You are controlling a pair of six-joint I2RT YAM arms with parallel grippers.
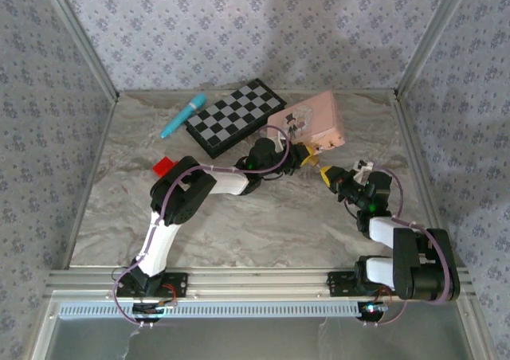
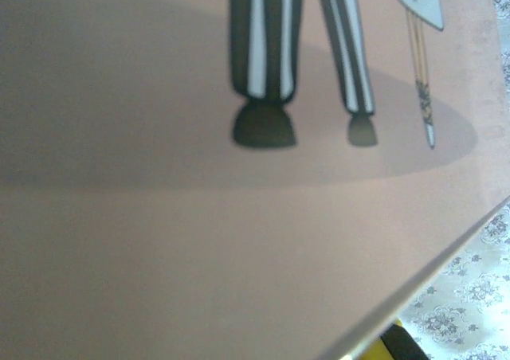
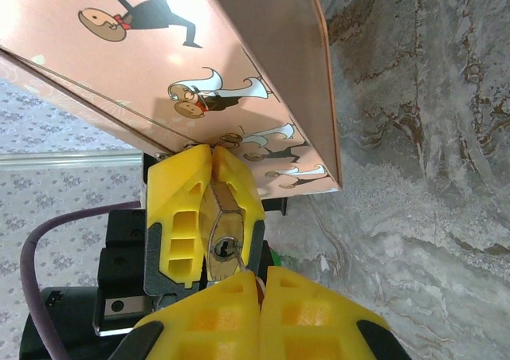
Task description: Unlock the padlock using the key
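Jaws of the left gripper (image 3: 212, 159) pinched the padlock (image 3: 225, 226) just under the pink tin (image 3: 263, 49); right gripper (image 3: 259, 284) jaws were pressed together on the key (image 3: 229, 259), its tip at the padlock's keyhole

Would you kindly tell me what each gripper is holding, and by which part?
Left gripper: the padlock, clamped across its brass body, keyhole exposed. Right gripper: the key, pinched by its head, blade at the keyhole.
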